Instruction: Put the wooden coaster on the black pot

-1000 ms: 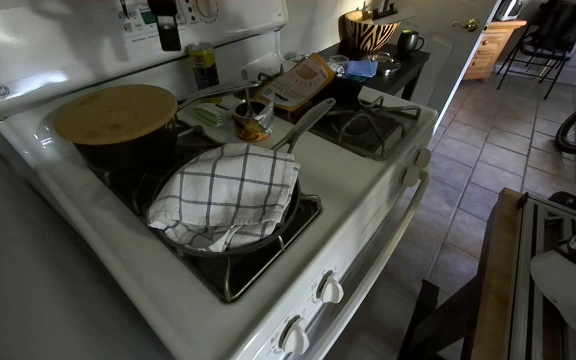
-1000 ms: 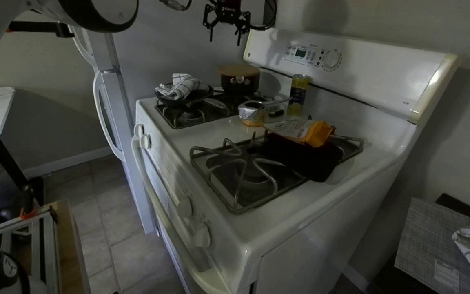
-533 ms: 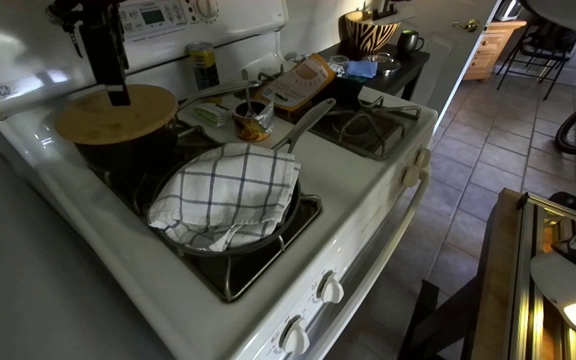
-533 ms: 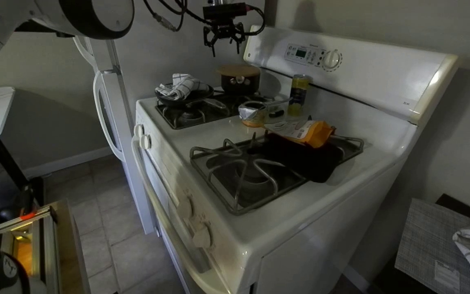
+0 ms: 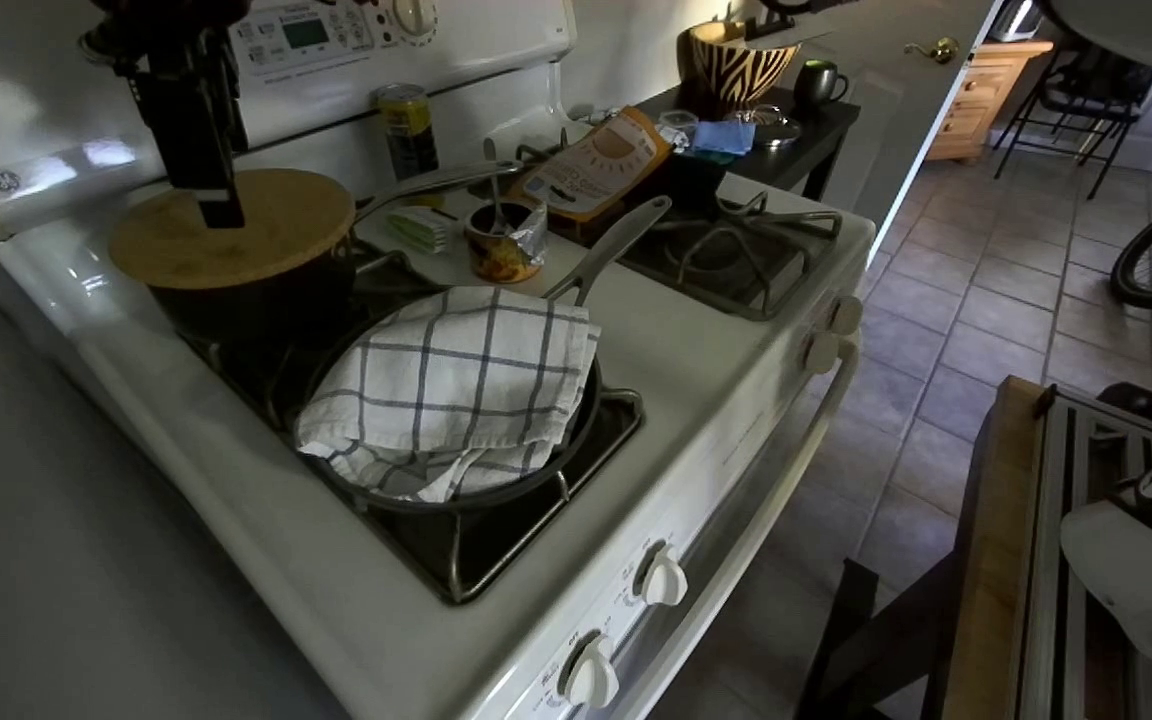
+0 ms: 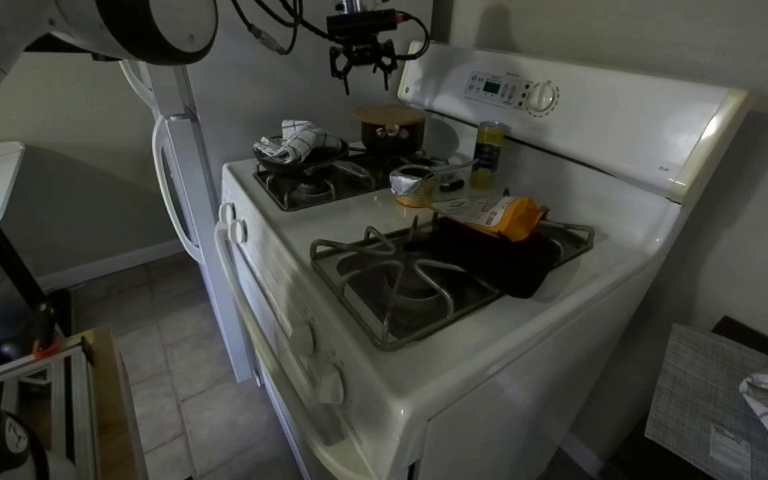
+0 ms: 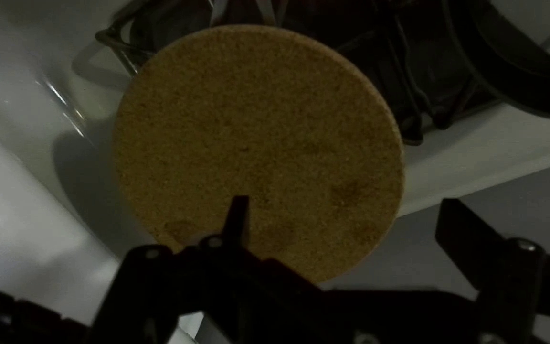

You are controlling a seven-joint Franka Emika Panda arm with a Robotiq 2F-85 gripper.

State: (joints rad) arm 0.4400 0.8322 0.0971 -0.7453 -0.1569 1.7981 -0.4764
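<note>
The wooden coaster (image 5: 281,225), a round light brown disc, lies flat on top of the black pot (image 5: 256,305) on the back burner. In an exterior view the coaster (image 6: 389,115) covers the rim of the pot (image 6: 394,140). My gripper (image 6: 367,88) is open and empty, pointing down above the coaster with a gap between. In the wrist view the gripper (image 7: 344,199) has one finger over the coaster (image 7: 260,134) and the other finger outside its edge. The pot's body is hidden under the coaster there.
A pan (image 5: 581,440) with a checked cloth (image 5: 456,385) sits on the front burner. A tall can (image 5: 406,130), an open tin (image 5: 504,240) and an orange bag (image 5: 596,165) stand or lie nearby. The stove's back panel (image 6: 571,120) rises behind the pot.
My gripper has come down over the coaster compared with a second ago. In the last half second it shifted slightly sideways. The coaster and pot have not moved.
</note>
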